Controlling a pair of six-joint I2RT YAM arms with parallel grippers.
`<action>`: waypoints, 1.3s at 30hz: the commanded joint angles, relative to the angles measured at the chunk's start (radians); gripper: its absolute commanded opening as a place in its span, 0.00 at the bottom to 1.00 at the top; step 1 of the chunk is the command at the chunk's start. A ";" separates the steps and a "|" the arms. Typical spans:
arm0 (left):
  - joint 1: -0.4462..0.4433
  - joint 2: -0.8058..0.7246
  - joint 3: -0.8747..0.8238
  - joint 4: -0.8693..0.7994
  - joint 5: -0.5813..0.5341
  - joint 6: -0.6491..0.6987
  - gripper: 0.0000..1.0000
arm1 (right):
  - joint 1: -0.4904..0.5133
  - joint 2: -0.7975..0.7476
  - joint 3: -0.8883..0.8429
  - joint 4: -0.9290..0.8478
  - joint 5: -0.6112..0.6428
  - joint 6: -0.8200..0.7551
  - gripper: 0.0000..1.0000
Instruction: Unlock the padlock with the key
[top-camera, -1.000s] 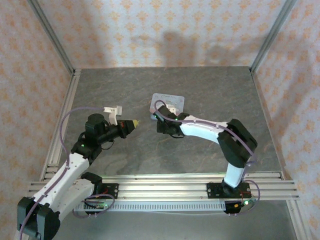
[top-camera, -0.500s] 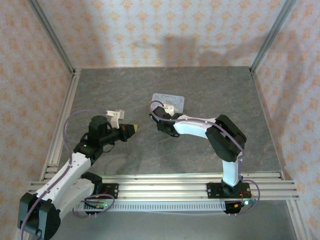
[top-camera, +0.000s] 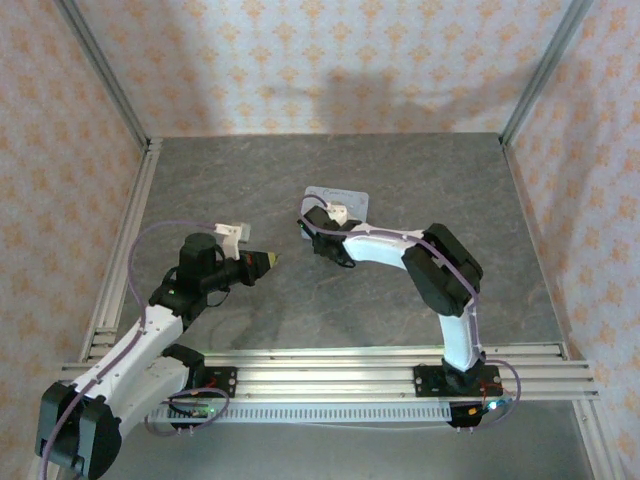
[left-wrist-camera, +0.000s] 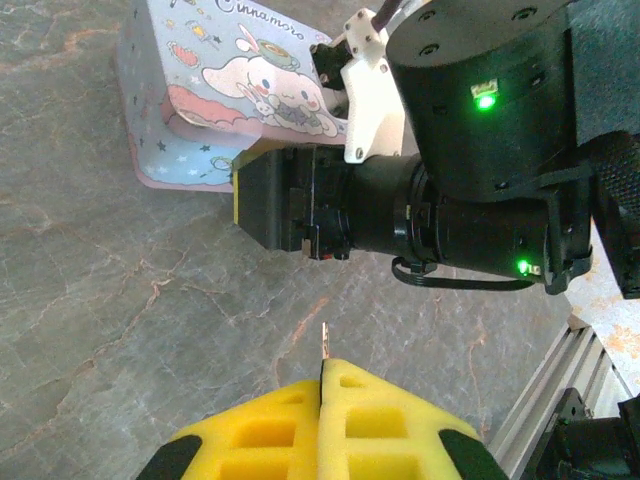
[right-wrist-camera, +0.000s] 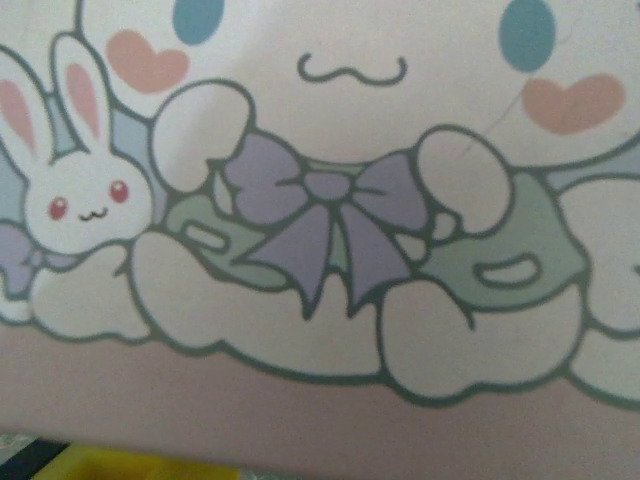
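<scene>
Task status: early stage; the lock is not yet opened and the key is not yet inserted. The left gripper (left-wrist-camera: 322, 378) has its yellow foam pads pressed together, pinching the key (left-wrist-camera: 325, 342), of which a thin pale metal tip projects beyond the pads. This gripper hangs above bare table, left of centre, pointing right toward the other arm. The right gripper (top-camera: 313, 234) is positioned at the near left edge of the pastel cartoon tin (left-wrist-camera: 205, 95), which lies flat at mid-table. Its wrist camera looks at the printed lid from very close. Its fingers are partly open, but whether they are closing cannot be told, and whether the padlock sits between them cannot be told; the padlock's place is presumed to be at this tin edge, behind the dark finger block. Remaining steps, as judged: present the padlock with its keyway toward the key, align, insert, turn, release the shackle. The key tip and the right gripper are apart. Surface: a grey stone-patterned table (top-camera: 420, 180). Surroundings: walls (top-camera: 300, 60) papered in an orange-on-cream motif, aluminium corner posts, and an aluminium rail (top-camera: 330, 362) along the near edge carrying both arm bases.
</scene>
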 joint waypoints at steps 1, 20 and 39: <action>-0.008 -0.005 -0.013 0.037 0.000 0.027 0.00 | -0.008 0.016 0.035 -0.027 0.033 0.005 0.45; -0.008 -0.028 -0.033 0.029 -0.003 0.025 0.00 | -0.016 0.057 0.081 -0.041 0.052 -0.005 0.26; -0.012 0.090 -0.024 0.209 0.089 0.034 0.00 | -0.055 -0.092 0.159 -0.227 -0.220 -0.026 0.00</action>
